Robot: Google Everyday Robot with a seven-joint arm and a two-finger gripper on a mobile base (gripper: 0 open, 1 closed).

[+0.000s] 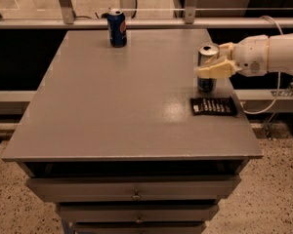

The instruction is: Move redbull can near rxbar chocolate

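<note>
Tool (212, 63) clamped on can (205, 84), upright, just behind black bar (214, 106), bench (112, 111) right side. Placing step. Next: settle can, release.

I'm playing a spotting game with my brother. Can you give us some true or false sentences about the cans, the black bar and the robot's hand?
1. The gripper is closed around the redbull can. True.
2. The rxbar chocolate lies in the far left corner of the table. False: it lies by the right edge, just in front of the redbull can.
3. A dark blue can stands near the table's far edge. True.
4. The redbull can is lying on its side. False: it is upright.
5. The dark blue can touches the rxbar chocolate. False: they are far apart, on opposite parts of the table.
</note>
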